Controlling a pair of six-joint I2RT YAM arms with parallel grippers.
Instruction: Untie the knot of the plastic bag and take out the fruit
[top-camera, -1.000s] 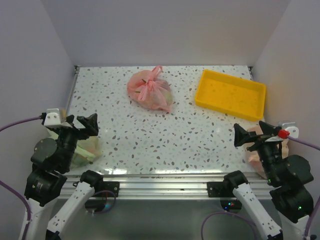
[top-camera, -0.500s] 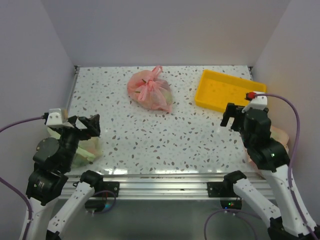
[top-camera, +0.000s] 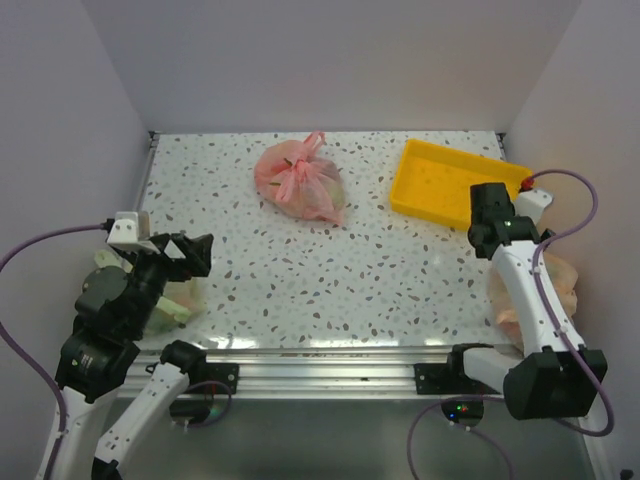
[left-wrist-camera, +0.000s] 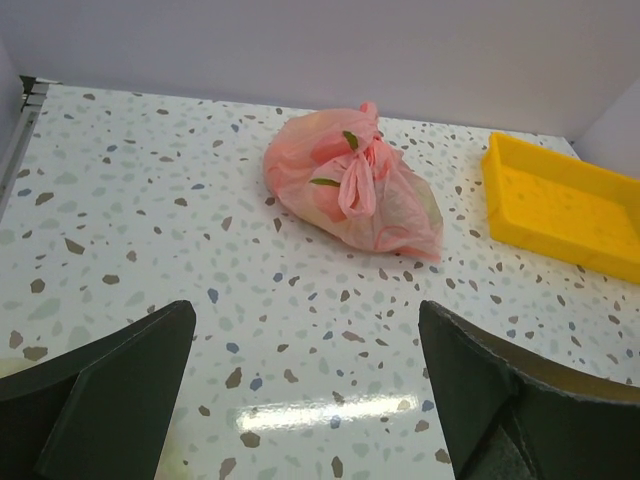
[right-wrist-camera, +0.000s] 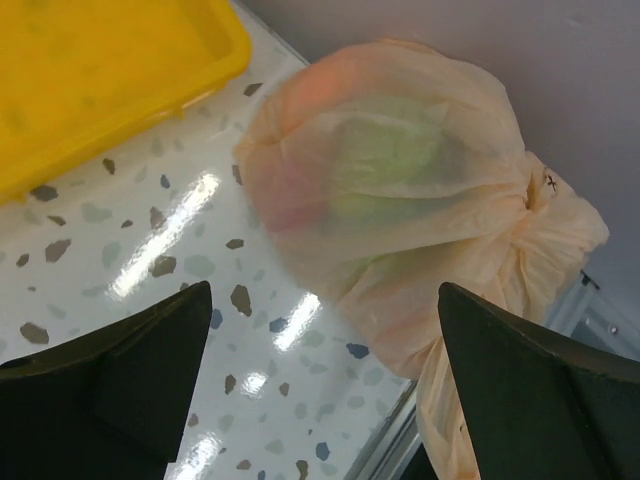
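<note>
- Right wrist view: the peach bag (right-wrist-camera: 400, 190) sits at the desk's (right-wrist-camera: 120, 240) near right corner by the wall. The knot (right-wrist-camera: 522, 215) is tied, and the fruit (right-wrist-camera: 380, 150) is just green and reddish blurs through the film.
- Right hand (right-wrist-camera: 325, 300) is wide open, holding nothing, hovering over it.
- Left hand (left-wrist-camera: 305, 310) is wide open too, empty, facing the pink bag (left-wrist-camera: 350, 185) mid-desk.
- Yellow tray (top-camera: 440, 180) is near the peach bag.

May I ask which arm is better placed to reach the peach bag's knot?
Right: the right gripper, open, points at the plastic bag, knot in view; the left gripper faces the pink bag.
</note>
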